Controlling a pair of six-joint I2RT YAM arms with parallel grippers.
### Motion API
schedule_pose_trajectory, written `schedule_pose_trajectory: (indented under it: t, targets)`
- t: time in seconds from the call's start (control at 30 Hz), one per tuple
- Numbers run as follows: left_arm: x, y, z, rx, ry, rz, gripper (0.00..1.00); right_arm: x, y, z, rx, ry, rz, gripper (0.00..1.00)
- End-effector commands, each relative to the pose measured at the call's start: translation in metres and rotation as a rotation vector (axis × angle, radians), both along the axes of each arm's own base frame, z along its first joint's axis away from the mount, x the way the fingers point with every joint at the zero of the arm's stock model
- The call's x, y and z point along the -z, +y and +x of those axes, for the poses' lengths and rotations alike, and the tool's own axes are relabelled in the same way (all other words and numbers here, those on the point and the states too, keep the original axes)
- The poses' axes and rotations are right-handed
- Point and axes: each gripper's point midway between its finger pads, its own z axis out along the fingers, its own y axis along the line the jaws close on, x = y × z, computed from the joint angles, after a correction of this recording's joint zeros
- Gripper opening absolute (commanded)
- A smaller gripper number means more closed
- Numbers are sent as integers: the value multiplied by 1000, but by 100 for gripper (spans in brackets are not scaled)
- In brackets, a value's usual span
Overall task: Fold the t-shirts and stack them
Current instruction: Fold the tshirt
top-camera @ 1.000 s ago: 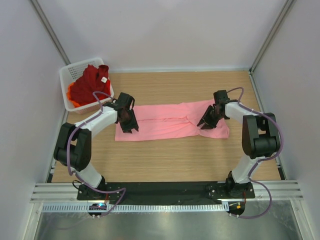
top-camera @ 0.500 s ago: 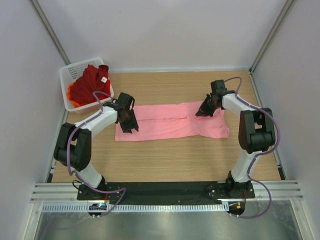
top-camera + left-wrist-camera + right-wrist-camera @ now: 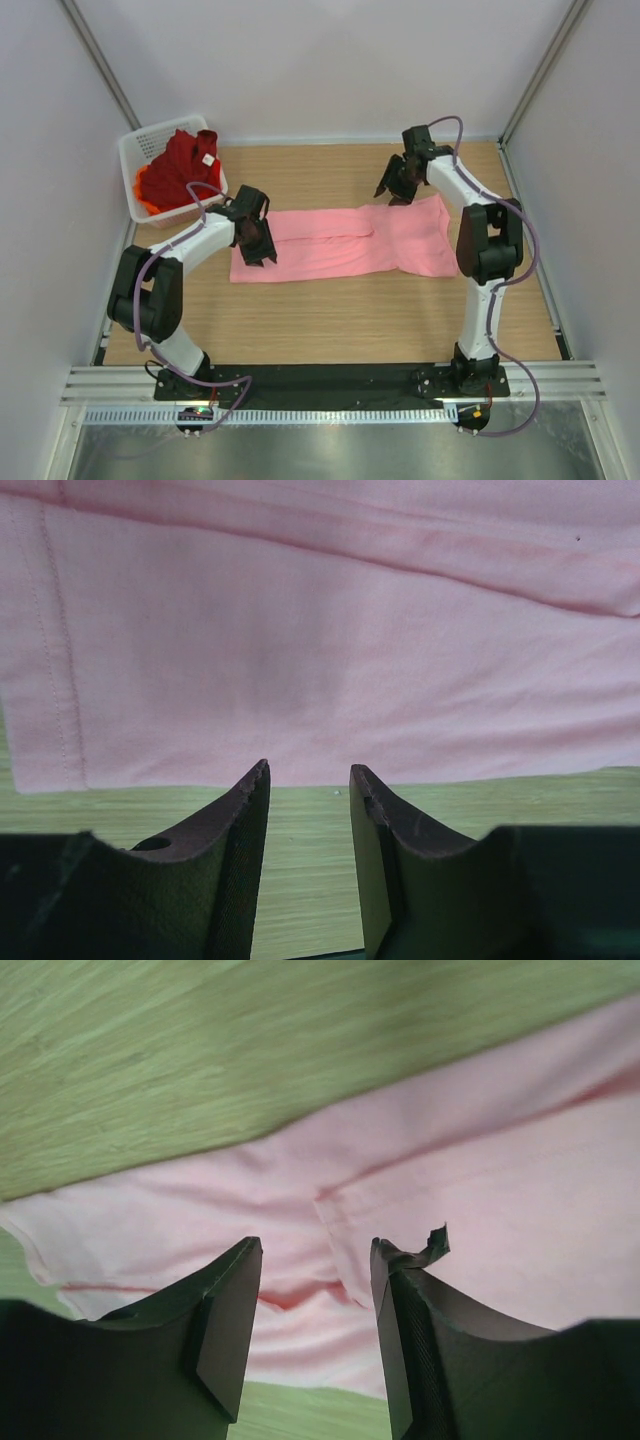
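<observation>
The pink t-shirt (image 3: pixel 345 240), laid as a strip in the middle of the bench (image 3: pixel 330 310), should be gripped squarely at its edges by the left claw (image 3: pixel 264 256), narrowly open and empty at 9 o'clock, and the right claw (image 3: pixel 389 194), likewise open and empty at 1 o'clock.

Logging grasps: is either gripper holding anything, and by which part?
Nothing is held. Left gripper and right gripper are both open, empty, near the pink t-shirt.

Left claw (image 3: pixel 310 769), parted and empty, at edge of pink t-shirt (image 3: pixel 330 650) on table (image 3: pixel 300 880).
</observation>
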Motion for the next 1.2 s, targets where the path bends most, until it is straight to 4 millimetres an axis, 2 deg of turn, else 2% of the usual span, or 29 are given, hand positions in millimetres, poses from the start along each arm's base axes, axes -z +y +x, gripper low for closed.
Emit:
schedule_pose_trajectory:
  t: [0.0,0.03,0.07,0.1,0.13,0.17,0.2,0.27,0.3,0.33,0.4,0.43,0.5,0.57,0.6,0.67,0.73,0.8,0.9,0.93,0.97,1.0,1.03,1.07,1.1,1.17]
  targets:
    - [-12,-3,9,18,-45,-10,39,-39,-55,-31,41,-4,-121,55]
    - [-11,-3,9,18,-43,-6,40,-30,-67,-47,59,32,-153,55]
    - [-13,-2,11,22,-50,-1,39,-41,-76,-55,67,14,-165,55]
    - [-14,-2,11,23,-48,1,40,-42,-85,-64,83,21,-178,55]
    - [-14,0,11,24,-46,7,40,-31,-98,-81,105,69,-209,53]
    - [-16,-1,11,32,-50,10,40,-39,-102,-91,114,57,-207,52]
    - [-18,-1,14,36,-56,11,40,-28,-105,-109,116,107,-213,50]
    - [-17,-1,14,47,-47,17,40,-29,-122,-127,166,120,-270,48]
    - [-17,0,12,58,-38,26,40,-25,-125,-137,187,145,-275,47]
    - [-19,0,14,60,-38,27,40,-11,-130,-156,211,195,-288,44]
    - [-16,1,13,70,-27,38,40,-7,-135,-166,276,185,-286,40]
    - [-16,2,13,70,-27,40,41,8,-137,-181,293,226,-294,38]
    - [-16,1,14,70,-28,38,41,17,-141,-184,329,214,-294,36]
    - [-16,0,13,77,-22,34,41,35,-146,-195,376,247,-291,34]
    - [-16,0,12,79,-19,34,41,39,-148,-190,393,223,-298,33]
    - [-17,0,11,85,-19,33,41,55,-163,-192,459,251,-303,33]
    - [-19,1,10,99,-26,36,41,63,-170,-180,481,239,-314,33]
    - [-21,4,9,106,-25,50,43,63,-181,-165,500,223,-338,34]
    - [-28,7,8,133,-41,69,46,78,-195,-158,499,281,-386,36]
    - [-31,9,8,137,-48,74,47,74,-203,-147,515,265,-400,37]
    - [-33,10,7,149,-48,85,48,82,-207,-144,506,288,-415,37]
    - [-36,11,8,151,-55,86,49,75,-211,-129,509,259,-420,38]
    - [-39,12,8,154,-62,87,49,75,-218,-122,514,255,-450,39]
    - [-41,12,7,157,-61,88,49,82,-222,-116,501,272,-473,39]
    - [-43,11,7,163,-65,84,49,70,-227,-96,494,241,-492,40]
    - [-47,9,5,174,-67,87,50,67,-235,-79,478,240,-526,42]
